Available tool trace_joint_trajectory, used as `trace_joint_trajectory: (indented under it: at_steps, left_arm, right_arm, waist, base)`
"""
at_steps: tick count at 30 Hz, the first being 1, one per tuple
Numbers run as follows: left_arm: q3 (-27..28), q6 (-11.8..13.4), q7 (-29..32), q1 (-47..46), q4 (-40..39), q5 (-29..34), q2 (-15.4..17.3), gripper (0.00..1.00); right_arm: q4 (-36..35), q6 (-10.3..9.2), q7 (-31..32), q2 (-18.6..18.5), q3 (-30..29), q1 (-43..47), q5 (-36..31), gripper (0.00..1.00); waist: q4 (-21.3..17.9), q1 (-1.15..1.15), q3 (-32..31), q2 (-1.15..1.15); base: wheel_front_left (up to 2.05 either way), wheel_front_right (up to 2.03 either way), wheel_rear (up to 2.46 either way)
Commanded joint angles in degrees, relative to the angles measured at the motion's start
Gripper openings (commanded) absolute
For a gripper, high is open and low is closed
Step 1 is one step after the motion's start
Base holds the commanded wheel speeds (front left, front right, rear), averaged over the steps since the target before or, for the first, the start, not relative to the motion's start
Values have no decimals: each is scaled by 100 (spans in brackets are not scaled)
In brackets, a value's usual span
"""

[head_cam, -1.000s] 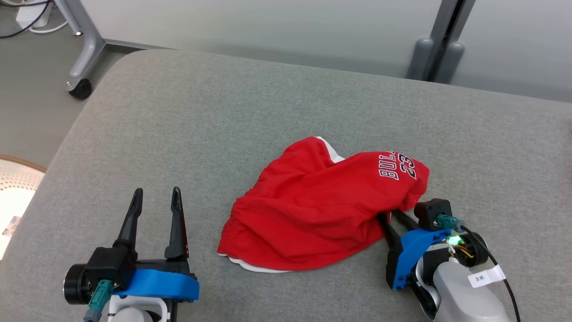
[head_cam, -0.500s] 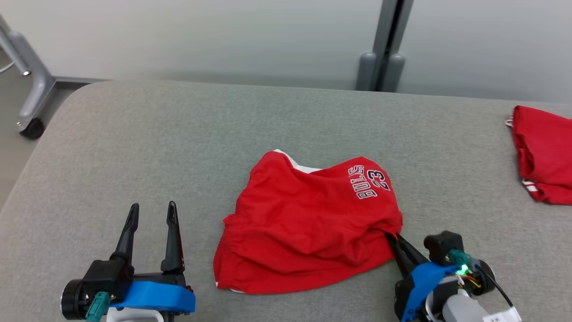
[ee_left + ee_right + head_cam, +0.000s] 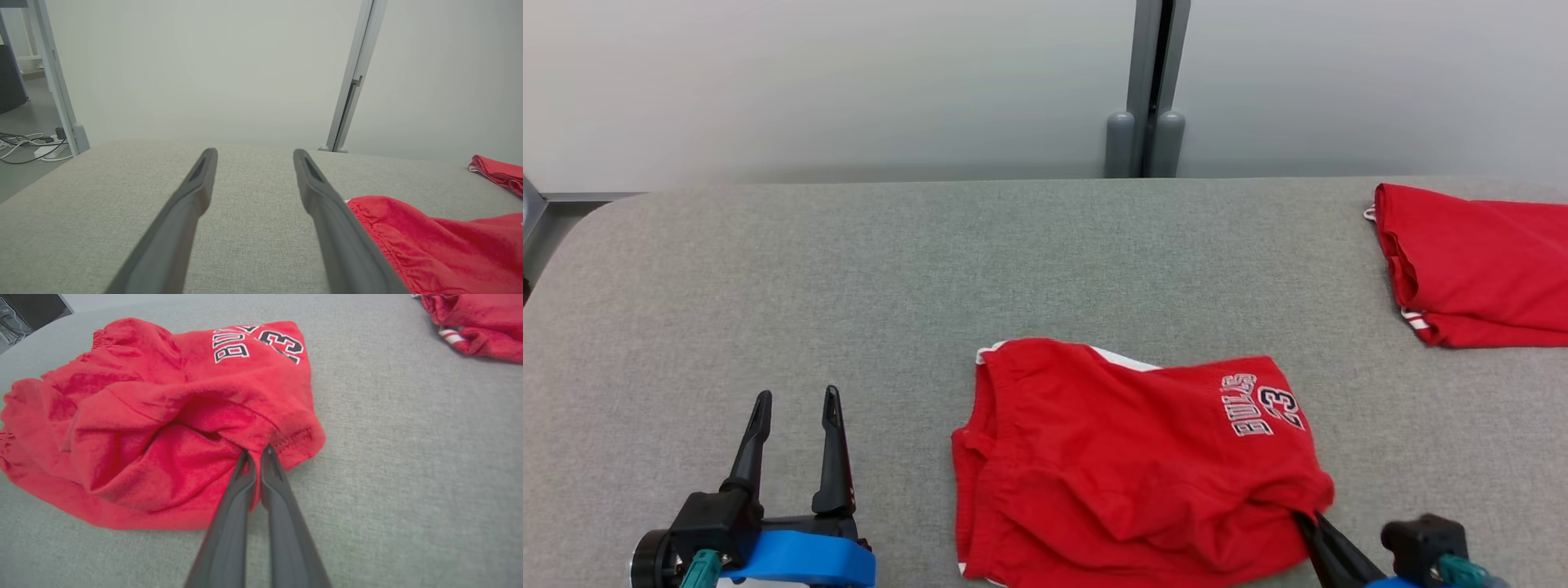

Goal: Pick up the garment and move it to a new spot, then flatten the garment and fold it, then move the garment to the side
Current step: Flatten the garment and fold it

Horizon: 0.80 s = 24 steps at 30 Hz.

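At the left, the left gripper (image 3: 796,395) is seen over the grey pad (image 3: 849,269). Its two dark fingers (image 3: 752,441) are spread wide apart, and nothing is held between them. In the left wrist view only bare pad (image 3: 102,196) is seen in the gap of the left gripper (image 3: 255,152). One finger looks close to the edge of the shorts (image 3: 429,245) there, but it does not touch them.

In the middle, the red shorts (image 3: 1127,457) are laid on the pad, low in the head view. They are crumpled, with folds and a white trim along the top edge. White letters and the number 23 are printed near the right side.

At the lower right corner of the shorts, the right gripper (image 3: 1303,523) is found. Its jaws are pressed together and clamped on the hem. In the right wrist view a thin bit of red cloth is seen pinched between the tips of the right gripper (image 3: 256,452), and the shorts (image 3: 163,416) are bunched up around the pinch.

Far to the right, a second red cloth (image 3: 1478,269) is laid on the pad, well apart from the shorts.
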Motion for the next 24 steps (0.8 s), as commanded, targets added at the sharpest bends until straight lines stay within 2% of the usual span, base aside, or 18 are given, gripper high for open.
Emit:
trace_joint_trajectory:
  at_steps: [1, 2, 8, 14, 19, 24]
  left_arm:
    - [10, -19, -25, -22, -3, 23, 2, 100]
    - [14, -25, -25, -38, 1, 27, 0, 100]
    - [46, -50, -25, -80, 47, 51, -8, 100]
    - [81, -74, -25, -99, 56, 73, -15, 100]
    - [117, -97, -25, -114, 16, 105, -19, 100]
    - [97, -106, -25, -178, -12, 146, -22, 100]
  right_arm:
    - [-353, 1, 180, 43, -132, 276, -2, 47]
    - [-534, 1, 269, 43, -194, 388, -60, 100]
    - [-1217, 1, 517, 66, -448, 580, -139, 100]
    - [-1601, 1, 579, -155, -609, 147, -111, 100]
    - [-1628, 1, 628, -400, -492, -527, -197, 100]
    - [-1330, 1, 717, -561, -241, -1171, -229, 100]
  waist:
    - [-27, 0, 19, 0]
    - [-41, 0, 28, 0]
    - [-113, 0, 31, 0]
    - [-123, 0, 18, 0]
    - [-123, 0, 72, 0]
    - [-58, 0, 196, 0]
  base:
    - [0, 0, 0]
    - [0, 0, 0]
    - [0, 0, 0]
    - [0, 0, 0]
    - [0, 0, 0]
    - [0, 0, 0]
